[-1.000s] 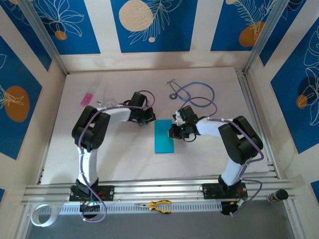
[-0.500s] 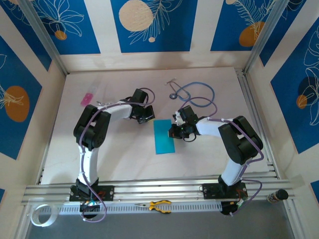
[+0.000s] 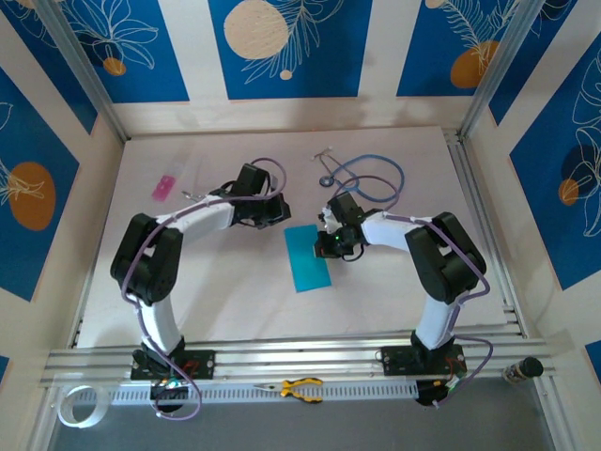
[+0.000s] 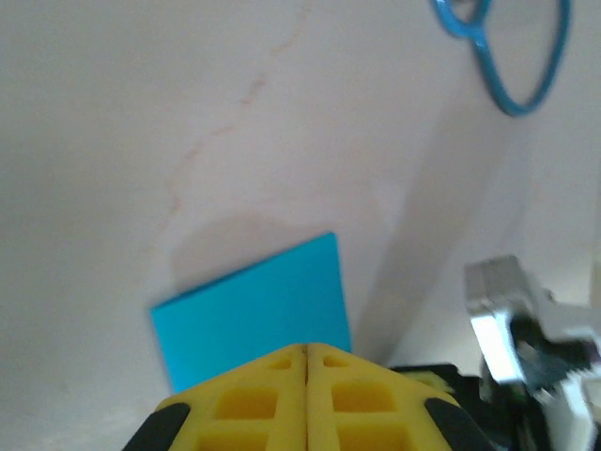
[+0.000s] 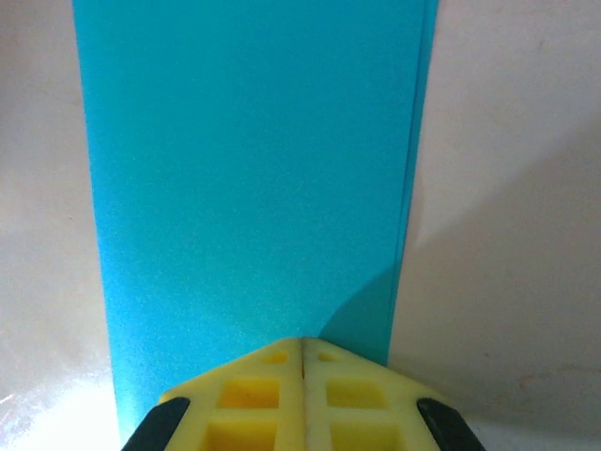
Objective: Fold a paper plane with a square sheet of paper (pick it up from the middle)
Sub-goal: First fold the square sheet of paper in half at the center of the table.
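My left hand (image 3: pixel 272 214) has backed off the folded blue sheet of paper (image 3: pixel 307 261), clenched and empty. My right hand (image 3: pixel 327 242), clenched too, still sits at its right edge, ready to press the fold, I think.

Both arms are built of white tubular links (image 3: pixel 202 218) joined by bulky black joint housings (image 3: pixel 148 263). Thin purple cables (image 3: pixel 272 164) are looped along them. Black base blocks (image 3: pixel 174 362) are dotted with small red and orange marks. Yellow moulded plastic fingers (image 4: pixel 249 404) are patterned with square recessed pockets and flanked by black corner caps (image 4: pixel 160 430).
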Controlling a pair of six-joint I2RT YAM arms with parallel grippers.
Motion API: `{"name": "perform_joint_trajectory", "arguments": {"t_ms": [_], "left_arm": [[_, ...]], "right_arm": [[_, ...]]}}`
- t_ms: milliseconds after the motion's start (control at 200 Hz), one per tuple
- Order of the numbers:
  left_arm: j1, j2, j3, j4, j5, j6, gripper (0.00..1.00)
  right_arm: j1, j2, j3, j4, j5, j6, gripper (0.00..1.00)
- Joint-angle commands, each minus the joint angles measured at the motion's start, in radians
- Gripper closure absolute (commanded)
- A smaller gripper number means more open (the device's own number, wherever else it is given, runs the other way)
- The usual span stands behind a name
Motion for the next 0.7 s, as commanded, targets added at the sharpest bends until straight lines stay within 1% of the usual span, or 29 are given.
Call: {"name": "perform_joint_trajectory", "arguments": {"t_ms": [0,90,260,355,430,525,595,695], "left_arm": [[-0.035,-0.013,-0.076,0.077,0.114,-0.002,0.91],[-0.067,-0.025,-0.129,0.128,0.152,-0.040,0.92],[-0.114,-0.025,-0.209,0.197,0.175,-0.098,0.91],[-0.137,-0.015,-0.234,0.199,0.180,-0.098,0.92],[-0.151,-0.012,-0.269,0.203,0.159,-0.095,0.92],[-0.153,-0.003,-0.307,0.202,0.148,-0.084,0.92],[-0.153,-0.002,-0.343,0.232,0.142,-0.086,0.92],[-0.151,0.006,-0.361,0.217,0.129,-0.052,0.92]], "right_arm": [[-0.014,0.044,-0.024,-0.138,0.089,-0.041,1.00],[-0.022,0.031,-0.039,-0.131,0.081,-0.033,1.00],[-0.024,0.021,-0.052,-0.125,0.076,-0.026,1.00],[-0.025,0.022,-0.052,-0.127,0.078,-0.024,1.00],[-0.025,0.021,-0.058,-0.127,0.081,-0.020,1.00],[-0.024,0.020,-0.058,-0.127,0.079,-0.022,1.00],[-0.024,0.022,-0.057,-0.129,0.079,-0.023,1.00],[-0.024,0.022,-0.057,-0.131,0.082,-0.022,1.00]]}}
